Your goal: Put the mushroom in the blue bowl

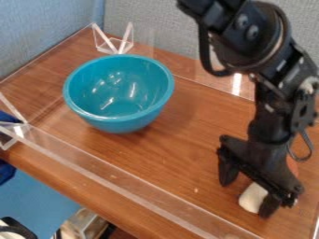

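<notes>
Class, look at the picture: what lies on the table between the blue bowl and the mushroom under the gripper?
Only bare wooden table shows in the camera view between the blue bowl and the mushroom, beneath the gripper.

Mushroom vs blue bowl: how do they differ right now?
Size: the mushroom is far smaller than the blue bowl.
Colour: the visible part of the mushroom is cream-white; the bowl is glossy turquoise.
Place: the mushroom lies at the table's near right, between the open jaws of the gripper; the bowl sits far left, away from the arm.
Shared: both rest on the wooden table.
</notes>
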You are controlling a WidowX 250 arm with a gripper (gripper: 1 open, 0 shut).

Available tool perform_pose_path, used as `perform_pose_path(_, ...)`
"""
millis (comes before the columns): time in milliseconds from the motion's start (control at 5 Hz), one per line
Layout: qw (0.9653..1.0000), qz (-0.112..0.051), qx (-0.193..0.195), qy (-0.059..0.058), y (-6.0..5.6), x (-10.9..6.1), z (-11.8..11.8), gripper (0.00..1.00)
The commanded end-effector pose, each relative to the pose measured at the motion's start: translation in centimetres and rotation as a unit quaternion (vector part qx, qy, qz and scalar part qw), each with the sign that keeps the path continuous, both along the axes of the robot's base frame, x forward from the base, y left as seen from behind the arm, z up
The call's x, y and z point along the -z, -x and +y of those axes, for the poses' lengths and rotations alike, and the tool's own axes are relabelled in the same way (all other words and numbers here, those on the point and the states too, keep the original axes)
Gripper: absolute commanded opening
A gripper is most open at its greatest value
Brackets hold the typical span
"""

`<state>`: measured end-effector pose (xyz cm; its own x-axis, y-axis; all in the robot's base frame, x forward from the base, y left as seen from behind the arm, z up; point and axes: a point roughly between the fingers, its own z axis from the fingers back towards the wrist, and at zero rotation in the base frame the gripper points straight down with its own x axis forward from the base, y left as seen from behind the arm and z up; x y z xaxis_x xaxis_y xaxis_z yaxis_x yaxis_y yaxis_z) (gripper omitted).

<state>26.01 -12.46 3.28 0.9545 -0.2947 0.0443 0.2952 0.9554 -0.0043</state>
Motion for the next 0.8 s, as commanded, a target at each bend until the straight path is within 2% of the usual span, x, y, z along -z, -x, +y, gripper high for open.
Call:
perform_pose_path(0, 0.9986, -0.051, 0.007, 0.014, -0.4, -3.6, 0.1, 1.0)
perform_pose_path(200, 0.9978, -0.046, 0.044, 0.019, -0.9, -3.0, -0.6, 1.0)
perform_pose_path(600, 0.9987, -0.036, 0.028, 0.022, 0.1, 0.1, -1.3, 1.0)
